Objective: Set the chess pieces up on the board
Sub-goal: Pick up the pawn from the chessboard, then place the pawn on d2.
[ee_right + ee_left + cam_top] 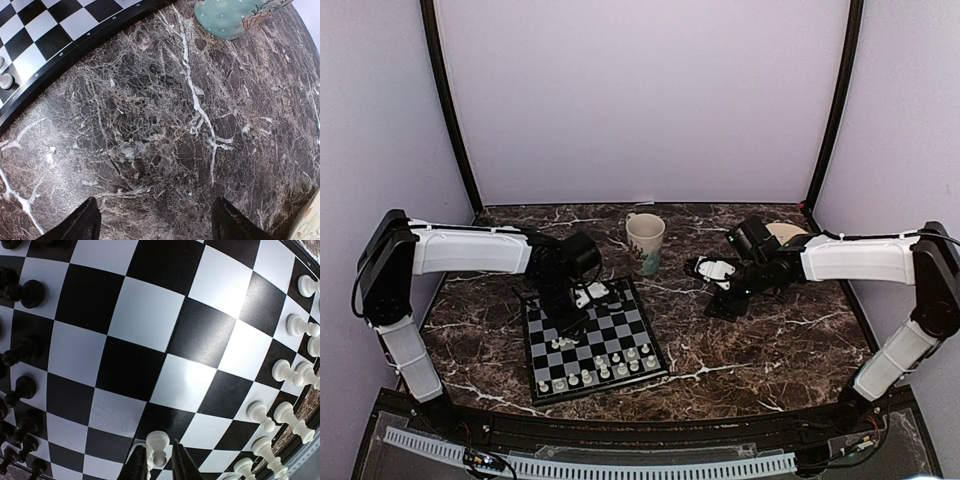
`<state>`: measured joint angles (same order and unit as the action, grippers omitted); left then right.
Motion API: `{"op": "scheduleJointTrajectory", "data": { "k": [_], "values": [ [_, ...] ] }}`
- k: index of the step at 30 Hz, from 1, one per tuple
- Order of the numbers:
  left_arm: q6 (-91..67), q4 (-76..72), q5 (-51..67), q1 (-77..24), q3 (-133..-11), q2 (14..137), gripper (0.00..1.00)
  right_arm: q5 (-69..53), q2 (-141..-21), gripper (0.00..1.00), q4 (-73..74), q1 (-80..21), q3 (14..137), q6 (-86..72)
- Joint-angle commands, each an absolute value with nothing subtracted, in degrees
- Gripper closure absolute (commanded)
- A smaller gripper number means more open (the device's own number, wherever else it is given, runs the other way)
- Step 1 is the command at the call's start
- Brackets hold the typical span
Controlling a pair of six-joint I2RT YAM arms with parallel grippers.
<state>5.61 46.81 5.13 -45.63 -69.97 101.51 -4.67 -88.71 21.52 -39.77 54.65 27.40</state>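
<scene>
**Closing on a pawn low over the board**

Left claw (pixel 160 454) is right down on the board (pixel 145 320), jaws drawn in narrow, and there's a white pawn (pixel 158 441) standing upright between its fingers, not yet gripped. Open squares spread out ahead of that claw. Black pieces (pixel 22 292) line the edge off to its left, and white pieces (pixel 287 372) stand in two rows off to its right.

Over to the right claw (pixel 157 222): jaws spread wide, nothing between them, hanging above the bare marble tabletop (pixel 165 125). A corner of the board sits ahead of it and to the left, with a white piece or two showing at the edge. The mug (pixel 225 17) is ahead and slightly right.
</scene>
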Motion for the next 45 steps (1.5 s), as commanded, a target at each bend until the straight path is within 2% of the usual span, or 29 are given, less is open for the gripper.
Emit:
{"op": "scheduleJointTrajectory", "data": {
  "k": [1,16,33,45],
  "values": [
    [6.67,47.54,6.93,-46.42,-69.47,101.91,0.82,-4.23,-89.52,0.24,21.51,-40.51,56.26,27.74],
    [7.1,49.24,10.59,-50.89,-72.1,103.24,0.94,-3.78,-89.82,0.25,21.72,-41.04,56.43,27.88],
    [8.25,51.4,14.35,-52.55,-71.72,102.95,0.95,-3.35,-89.91,0.26,21.88,-41.74,56.5,28.18],
    [8.36,51.81,12.52,-53.35,-71.39,104.81,0.93,-3.08,-90.06,0.26,21.97,-41.91,56.43,28.27]
  ]
}}
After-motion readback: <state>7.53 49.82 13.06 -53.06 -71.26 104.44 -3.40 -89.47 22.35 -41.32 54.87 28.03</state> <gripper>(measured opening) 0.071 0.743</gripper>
